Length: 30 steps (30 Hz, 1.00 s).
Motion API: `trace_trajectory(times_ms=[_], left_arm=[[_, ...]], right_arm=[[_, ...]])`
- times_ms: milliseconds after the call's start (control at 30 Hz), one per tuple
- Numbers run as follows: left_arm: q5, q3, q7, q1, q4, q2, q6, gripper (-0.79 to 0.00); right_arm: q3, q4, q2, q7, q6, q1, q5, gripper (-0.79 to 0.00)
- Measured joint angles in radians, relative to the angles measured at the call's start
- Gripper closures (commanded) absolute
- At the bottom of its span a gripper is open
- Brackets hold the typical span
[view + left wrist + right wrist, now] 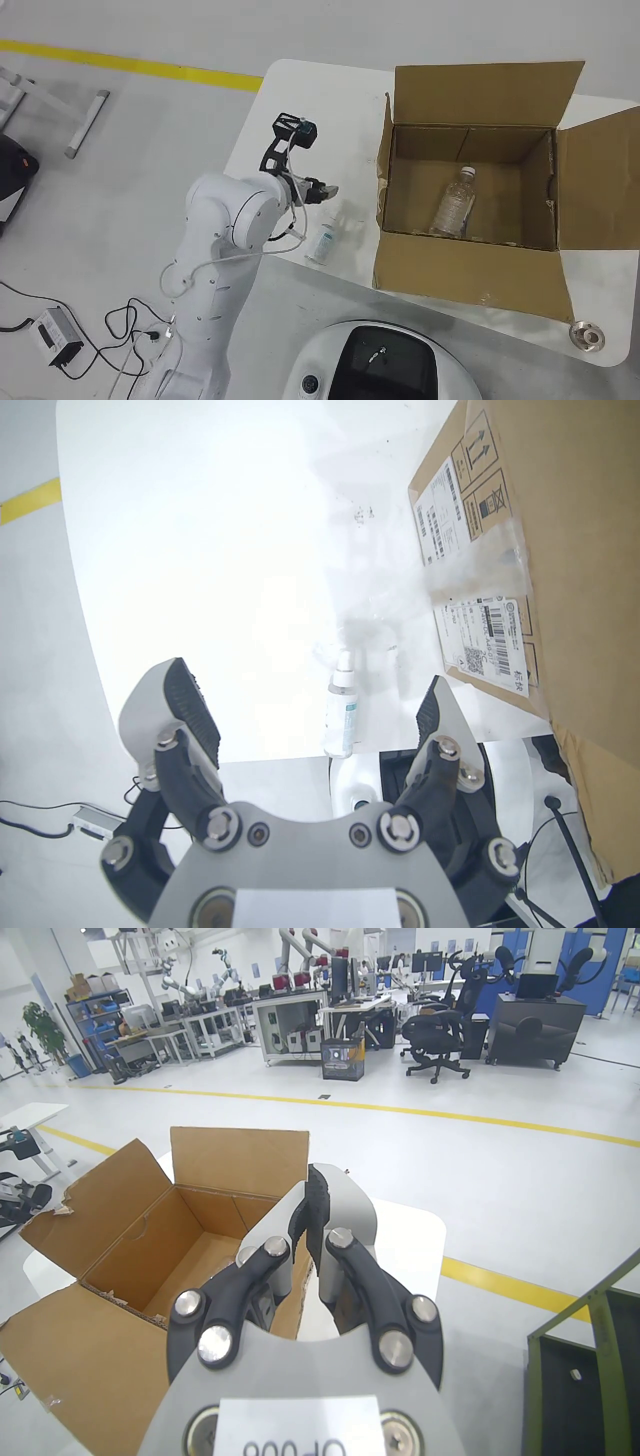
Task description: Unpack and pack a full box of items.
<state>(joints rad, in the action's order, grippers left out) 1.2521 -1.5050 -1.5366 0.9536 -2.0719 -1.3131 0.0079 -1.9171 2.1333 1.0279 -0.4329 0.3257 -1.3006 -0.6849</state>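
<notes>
An open cardboard box point(470, 265) stands on the white table point(330, 100), flaps spread. Inside it lies a clear plastic bottle point(453, 202). A small white spray bottle point(323, 236) lies on the table just outside the box's side wall, near the table's front edge; the left wrist view shows the spray bottle point(342, 712) beyond the fingers. My left gripper point(322, 190) hovers open and empty right beside it, seen as the left gripper point(315, 695) from its own wrist. My right gripper point(312, 1198) is shut with nothing in it, held high beside the box point(150, 1248).
A small round metal piece point(586, 336) rests on the table's front right corner. The box's side point(525, 565) carries shipping labels. Cables and a small grey unit point(55, 335) lie on the floor to the left. A yellow floor line point(130, 65) runs behind the table.
</notes>
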Motion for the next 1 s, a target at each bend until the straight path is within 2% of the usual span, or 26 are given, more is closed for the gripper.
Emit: trace_trajectory(times_ms=[233, 467, 633, 1000], left_arm=[[-0.117, 0.018, 0.001, 0.124, 0.012, 0.028, 0.007, -0.785], [-0.083, 0.085, 0.001, 0.231, 0.032, 0.077, -0.008, -0.785], [-0.113, 0.115, 0.001, 0.227, 0.04, 0.102, 0.023, -0.785], [-0.1, 0.112, 0.029, 0.233, 0.056, 0.103, 0.038, -0.785]], right_arm=[[0.0, 0.0, 0.0, 0.0, 0.0, 0.0, 0.0, 0.0], [0.0, 0.0, 0.0, 0.0, 0.0, 0.0, 0.0, 0.0], [0.0, 0.0, 0.0, 0.0, 0.0, 0.0, 0.0, 0.0], [0.0, 0.0, 0.0, 0.0, 0.0, 0.0, 0.0, 0.0]])
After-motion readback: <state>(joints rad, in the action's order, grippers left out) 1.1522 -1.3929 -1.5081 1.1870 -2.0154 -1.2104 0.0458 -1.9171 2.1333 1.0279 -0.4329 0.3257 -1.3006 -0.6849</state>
